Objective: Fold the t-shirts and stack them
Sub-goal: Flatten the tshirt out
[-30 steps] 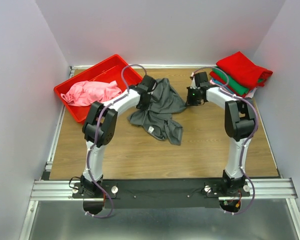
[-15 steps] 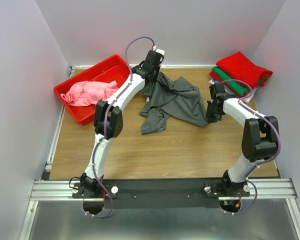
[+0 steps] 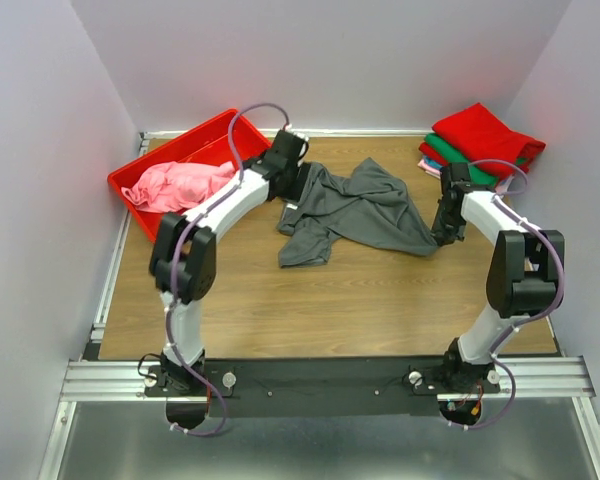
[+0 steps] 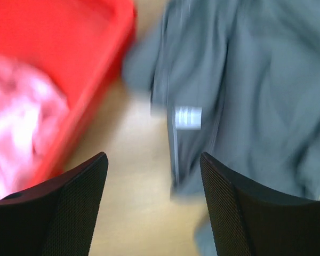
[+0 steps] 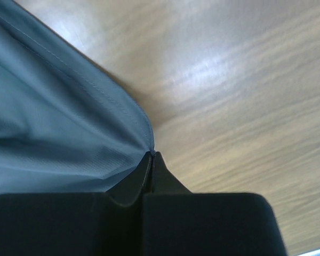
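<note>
The dark grey t-shirt (image 3: 358, 208) lies rumpled and partly spread at the table's middle back. My left gripper (image 3: 297, 184) hovers over its left edge beside the bin. In the left wrist view this gripper (image 4: 152, 208) is open with bare table between its fingers, and the grey t-shirt (image 4: 250, 80) with a white label (image 4: 188, 117) lies just beyond. My right gripper (image 3: 441, 237) is shut on the shirt's right corner. The right wrist view shows that gripper (image 5: 152, 156) pinching the hem of the grey cloth (image 5: 53, 122). A pink t-shirt (image 3: 178, 184) lies crumpled in the bin.
The red plastic bin (image 3: 220, 130) stands at the back left, close to my left arm. Folded red and green shirts (image 3: 480, 145) are stacked at the back right corner. Light walls enclose the table on three sides.
My left gripper opened and let go of the grey shirt, then drew back from the far edge. My right gripper pulled the shirt's corner rightward, spreading the cloth wider.
</note>
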`<move>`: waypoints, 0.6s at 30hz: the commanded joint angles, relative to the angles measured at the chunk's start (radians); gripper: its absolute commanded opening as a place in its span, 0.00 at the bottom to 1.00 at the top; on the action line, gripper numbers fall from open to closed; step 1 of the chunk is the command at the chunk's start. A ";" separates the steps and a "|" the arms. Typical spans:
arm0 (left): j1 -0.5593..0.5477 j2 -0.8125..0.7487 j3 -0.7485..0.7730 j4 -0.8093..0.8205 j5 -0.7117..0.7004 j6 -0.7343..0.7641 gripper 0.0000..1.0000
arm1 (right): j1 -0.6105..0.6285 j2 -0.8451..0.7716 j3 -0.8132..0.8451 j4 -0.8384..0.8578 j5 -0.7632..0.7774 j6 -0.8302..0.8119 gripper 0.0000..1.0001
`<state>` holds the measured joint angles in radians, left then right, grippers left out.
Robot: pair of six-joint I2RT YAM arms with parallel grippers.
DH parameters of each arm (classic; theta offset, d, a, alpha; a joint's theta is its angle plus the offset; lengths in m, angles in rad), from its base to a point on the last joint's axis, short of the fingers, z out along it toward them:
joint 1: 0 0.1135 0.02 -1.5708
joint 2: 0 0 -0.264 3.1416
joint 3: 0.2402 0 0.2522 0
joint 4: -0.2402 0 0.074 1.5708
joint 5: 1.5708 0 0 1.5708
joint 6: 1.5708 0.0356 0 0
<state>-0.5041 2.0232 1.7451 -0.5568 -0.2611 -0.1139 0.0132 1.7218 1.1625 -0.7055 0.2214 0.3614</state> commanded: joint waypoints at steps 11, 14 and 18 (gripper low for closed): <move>-0.047 -0.314 -0.594 0.066 0.379 -0.204 0.63 | -0.005 0.067 0.054 -0.005 -0.051 -0.016 0.01; -0.051 -0.294 -0.637 0.084 0.378 -0.247 0.61 | -0.006 0.061 0.043 0.004 -0.079 -0.004 0.01; -0.053 -0.284 -0.664 0.090 0.326 -0.270 0.60 | -0.005 0.056 0.031 0.015 -0.099 -0.001 0.01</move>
<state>-0.5571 1.7260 1.0981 -0.5060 0.0586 -0.3321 0.0082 1.7748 1.2087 -0.7040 0.1623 0.3546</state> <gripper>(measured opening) 0.604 0.016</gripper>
